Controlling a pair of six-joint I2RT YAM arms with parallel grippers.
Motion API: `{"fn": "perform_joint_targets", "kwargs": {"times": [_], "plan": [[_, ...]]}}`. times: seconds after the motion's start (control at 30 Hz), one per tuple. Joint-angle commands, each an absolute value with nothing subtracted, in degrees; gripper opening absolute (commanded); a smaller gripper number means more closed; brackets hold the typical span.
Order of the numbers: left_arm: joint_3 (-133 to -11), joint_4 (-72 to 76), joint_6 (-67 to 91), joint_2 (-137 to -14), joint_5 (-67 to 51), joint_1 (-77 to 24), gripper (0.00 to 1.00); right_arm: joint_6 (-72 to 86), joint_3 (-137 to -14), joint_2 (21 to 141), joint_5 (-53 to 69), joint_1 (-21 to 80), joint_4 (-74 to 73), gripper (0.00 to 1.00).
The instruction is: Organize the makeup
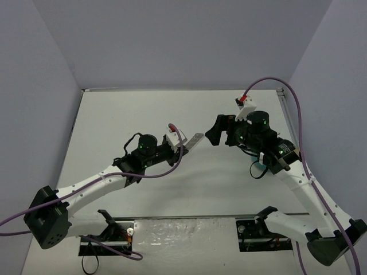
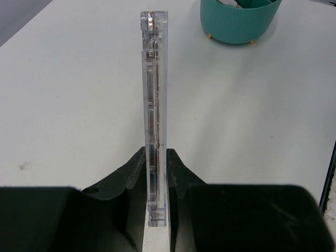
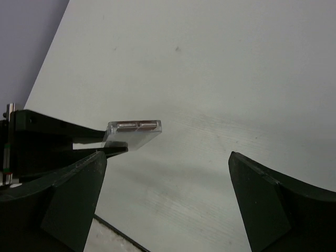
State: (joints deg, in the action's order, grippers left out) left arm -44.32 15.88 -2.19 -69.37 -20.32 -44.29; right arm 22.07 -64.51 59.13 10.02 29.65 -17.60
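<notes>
The clear palette (image 2: 155, 121) shows brownish pans; the ribbed tub (image 2: 239, 23) is teal.

Palette (image 2: 155, 121): seen edge-on in the left wrist view; faces and shades not discernible; lower end visible between the left fingers (image 2: 156, 157).
Tub (image 2: 239, 23): upper part cut off by the top edge; contents not identifiable; from above, mostly hidden behind the right arm (image 1: 298, 177).
Right hand (image 3: 167, 157): finger bases cut off by the lower edge of its own view.

We see white link shells on the left arm (image 1: 97, 183) and the right arm (image 1: 304, 192), black joint housings with green lights, purple cables (image 1: 275, 78) looping alongside, red-and-white connectors (image 1: 245, 102), and black wedge-shaped fingers (image 3: 262, 205).
</notes>
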Motion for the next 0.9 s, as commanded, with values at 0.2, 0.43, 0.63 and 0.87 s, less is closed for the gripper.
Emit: {"fn": "perform_joint_targets", "kwargs": {"times": [0.2, 0.43, 0.63, 0.87], "plan": [[-47.7, 26.1, -7.9, -68.6, -25.5, -45.9, 0.00, 13.6, -68.7, 64.5, 25.1, 29.7, -21.0, 1.00], [-47.9, 26.3, -9.2, -69.0, -25.9, -46.4, 0.00, 12.2, -70.8, 67.3, 27.7, 29.7, -21.6, 1.00], [-47.2, 28.1, -9.5, -69.4, -26.1, -46.8, 0.00, 12.7, -71.1, 67.9, 27.1, 29.7, -21.9, 1.00], [-47.4, 29.4, -10.2, -70.7, -26.1, -47.7, 0.00, 13.5, -71.8, 68.1, 26.6, 29.7, -22.1, 0.99]]}}
